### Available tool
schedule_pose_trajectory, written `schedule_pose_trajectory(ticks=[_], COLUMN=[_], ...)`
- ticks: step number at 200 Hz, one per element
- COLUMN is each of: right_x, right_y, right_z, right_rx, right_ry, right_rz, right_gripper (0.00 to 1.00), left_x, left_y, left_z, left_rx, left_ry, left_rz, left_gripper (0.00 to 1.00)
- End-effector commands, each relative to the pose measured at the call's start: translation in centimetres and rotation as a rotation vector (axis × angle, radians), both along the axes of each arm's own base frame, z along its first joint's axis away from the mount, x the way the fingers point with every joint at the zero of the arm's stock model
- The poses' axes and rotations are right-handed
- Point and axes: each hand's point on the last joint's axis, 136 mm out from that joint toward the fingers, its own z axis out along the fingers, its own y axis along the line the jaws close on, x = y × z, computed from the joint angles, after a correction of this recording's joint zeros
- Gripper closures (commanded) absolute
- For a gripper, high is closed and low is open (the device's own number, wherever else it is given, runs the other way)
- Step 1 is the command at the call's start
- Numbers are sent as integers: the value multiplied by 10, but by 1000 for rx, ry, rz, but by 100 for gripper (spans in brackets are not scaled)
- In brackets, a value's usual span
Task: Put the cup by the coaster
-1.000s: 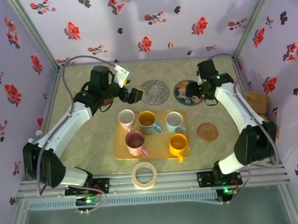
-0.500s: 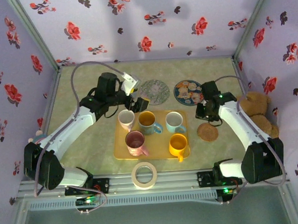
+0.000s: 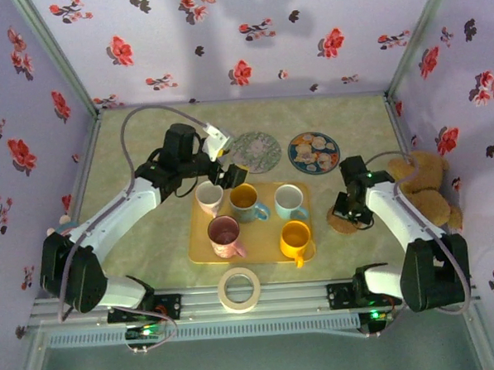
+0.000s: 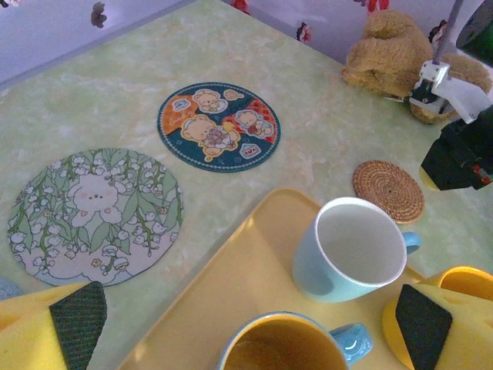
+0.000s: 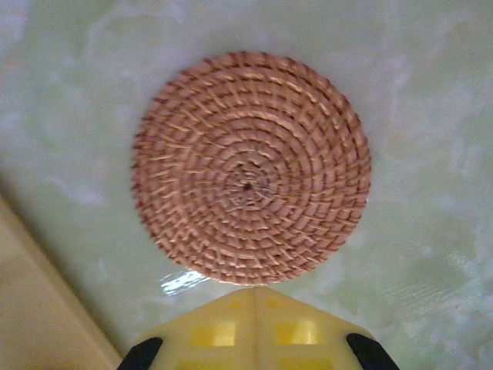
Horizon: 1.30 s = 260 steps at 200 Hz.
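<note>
**Setting.** Table (image 3: 150, 231) with a yellow tray (image 3: 199, 252) at its centre, holding five cups.

**Cups.**
- Far row, left to right: white cup (image 3: 209, 195), blue mug with yellow inside (image 3: 245, 200), light blue cup (image 3: 289, 201).
- Near row: pink cup (image 3: 225, 234), orange cup (image 3: 295, 239).
- All stand upright on the tray; none is beside a coaster yet.

**Coasters.**
- Lily-print coaster (image 3: 256, 151) and bear-print coaster (image 3: 313, 152) lie on the table beyond the tray.
- Woven coaster (image 5: 250, 166) lies just right of the tray.

**Other items.** Tape roll (image 3: 239, 288) near the front edge; teddy bear (image 3: 425, 184) at far right.

**Left hand** (image 4: 246, 327). Released, fingers spread wide and empty, hovering over the far row with the blue mug below and between the pads.

**Right hand** (image 5: 254, 308). Clenched on nothing, tips together, poised directly above the woven coaster; contact cannot be told.

**Step in hand (judged).** Taking a cup from the tray, probably the blue mug; which coaster is meant is not settled.

**Handling notes.**
- Come straight down with one finger inside the rim and one outside.
- Keep off the handle and the neighbouring white cup.
- Close firmly and lift clear of the tray lip.
- Set the cup upright on bare table just beside the coaster, not on top of it.
- If the woven coaster is chosen, the right hand should move away first
</note>
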Motion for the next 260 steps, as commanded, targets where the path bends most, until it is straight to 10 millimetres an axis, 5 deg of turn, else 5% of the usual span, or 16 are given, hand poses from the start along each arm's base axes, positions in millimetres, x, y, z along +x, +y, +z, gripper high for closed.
schedule_pose_trajectory(ticks=[1,106,260], right_x=[0,27,111], right_y=[-6,-15,-53], right_z=[-12,-54,-49], right_rx=[0,13,-59], right_ry=[3,42,-1], right_rz=[-80,-140,-95], right_gripper=[100,100,100], left_x=[1,17,41], left_y=[-9,-21,-32], left_z=[-6,-17,-21], left_rx=[-12,-12,-8], left_ry=[-6,30,41], left_rz=[-33,-30,4], left_gripper=[1,1,0])
